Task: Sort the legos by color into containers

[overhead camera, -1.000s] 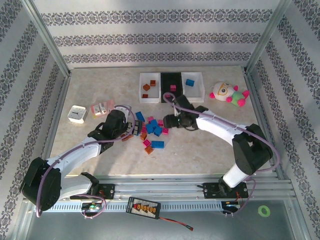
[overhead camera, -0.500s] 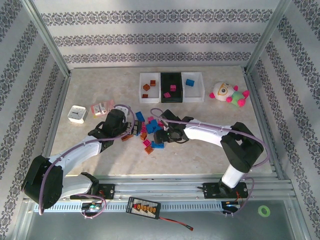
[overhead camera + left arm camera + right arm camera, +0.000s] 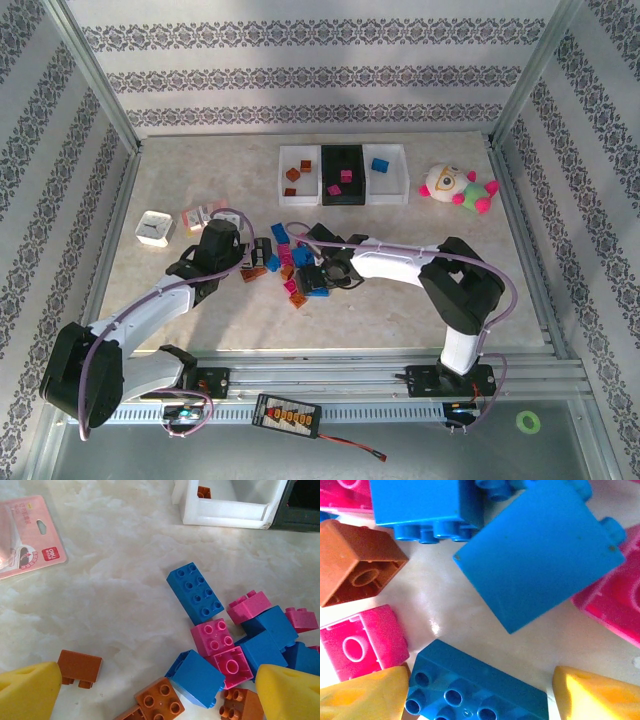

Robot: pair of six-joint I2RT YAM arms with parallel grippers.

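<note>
Left gripper [image 3: 262, 252] is wide open and holding nothing, low over the left side of the loose pile of small plastic lego bricks [image 3: 297, 265], mid-table on the marble-look tabletop [image 3: 400, 300]. In the left wrist view its yellow fingertips [image 3: 27, 692] sit at the two bottom corners. Between them are a brown 2x2 brick [image 3: 161, 707], studs up, and a blue block [image 3: 197, 676] on its side; a brown brick [image 3: 80, 666] lies just beside the left fingertip. Farther out, a long blue eight-stud brick [image 3: 196, 592] lies flat just beside a pink four-stud brick [image 3: 215, 636]. Right gripper [image 3: 308, 268] is down in the right side of the same pile, jaws partly spread. In the right wrist view its yellow pads [image 3: 362, 695] straddle a blue studded brick [image 3: 475, 690] lying flat, one pad at each end and very close; can't tell if they touch it. Around it are a big blue block [image 3: 540, 550], an upturned brown brick [image 3: 357, 562] and a pink brick [image 3: 362, 642]. Three small open rectangular bins stand in a row at the far side: left white bin [image 3: 310, 185] has brown bricks, black middle bin [image 3: 350, 158] has pink ones, right white bin [image 3: 392, 185] has one blue. Off-task items: plush toy with pink limbs [image 3: 455, 187] far right, small white square clock [image 3: 155, 228] and flat pink-and-white packet [image 3: 200, 214] on the left.
</note>
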